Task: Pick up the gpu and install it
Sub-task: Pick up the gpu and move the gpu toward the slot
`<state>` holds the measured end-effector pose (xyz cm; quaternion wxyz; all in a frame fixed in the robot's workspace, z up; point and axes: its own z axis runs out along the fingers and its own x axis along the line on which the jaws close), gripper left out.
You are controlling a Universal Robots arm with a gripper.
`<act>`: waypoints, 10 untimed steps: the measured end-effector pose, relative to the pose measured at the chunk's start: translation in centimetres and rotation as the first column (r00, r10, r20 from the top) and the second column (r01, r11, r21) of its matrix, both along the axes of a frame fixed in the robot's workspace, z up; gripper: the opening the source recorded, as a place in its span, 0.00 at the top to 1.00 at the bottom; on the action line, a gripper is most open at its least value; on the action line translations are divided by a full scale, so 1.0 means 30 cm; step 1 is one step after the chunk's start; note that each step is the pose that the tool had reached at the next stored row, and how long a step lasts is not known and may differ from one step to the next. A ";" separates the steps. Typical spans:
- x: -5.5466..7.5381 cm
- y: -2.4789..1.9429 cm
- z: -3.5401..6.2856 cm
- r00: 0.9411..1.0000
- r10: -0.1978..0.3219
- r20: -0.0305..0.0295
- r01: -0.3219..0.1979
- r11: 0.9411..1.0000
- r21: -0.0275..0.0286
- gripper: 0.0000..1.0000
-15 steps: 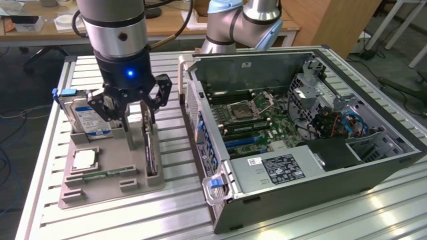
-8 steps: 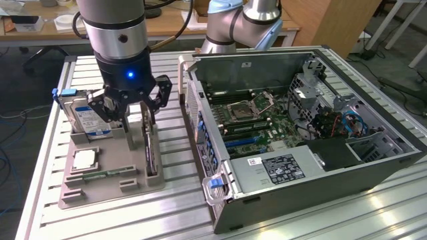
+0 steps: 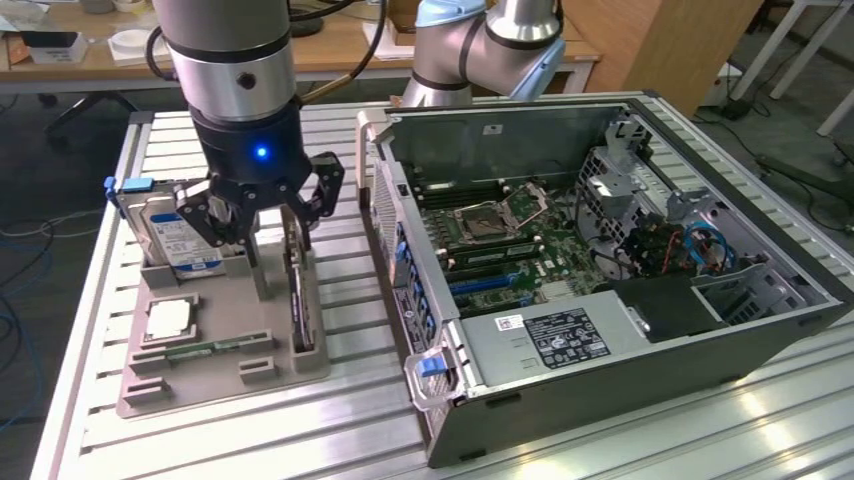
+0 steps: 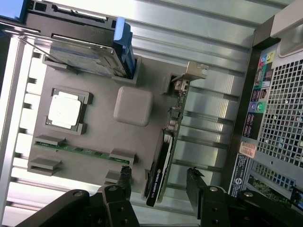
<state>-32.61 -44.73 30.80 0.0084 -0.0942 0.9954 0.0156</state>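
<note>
As the wide-open gripper (image 3: pixel 274 240) hovers over the gpu (image 4: pixel 157 177), centre that upright card squarely between the jaws before closing.

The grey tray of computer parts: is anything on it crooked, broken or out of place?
Nothing stands out. The gpu and the hard drive stand on edge in their holders; the memory stick does too, and the chip lies flat in its recess.

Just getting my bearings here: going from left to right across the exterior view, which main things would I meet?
The hard drive, then the gpu standing on edge, then the open computer case.
</note>
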 end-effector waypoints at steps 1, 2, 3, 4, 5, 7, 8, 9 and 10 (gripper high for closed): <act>0.000 -0.001 -0.001 1.000 0.000 0.000 0.000 1.000 0.000 0.41; 0.000 -0.001 -0.002 1.000 0.000 0.000 0.000 1.000 0.000 0.41; 0.000 -0.001 -0.003 1.000 0.000 0.000 0.000 1.000 0.000 0.41; 0.000 -0.001 -0.003 1.000 0.000 0.000 0.000 1.000 0.000 0.41; 0.000 -0.001 -0.004 1.000 0.000 0.000 0.000 1.000 0.000 0.41; 0.000 -0.002 -0.006 1.000 0.000 0.000 0.000 1.000 0.000 0.41; 0.000 -0.002 -0.007 1.000 0.000 0.000 0.000 1.000 0.000 0.41; 0.000 -0.002 -0.007 1.000 0.000 0.000 0.000 1.000 0.000 0.41; 0.000 -0.002 -0.008 1.000 0.000 0.000 0.000 1.000 0.000 0.41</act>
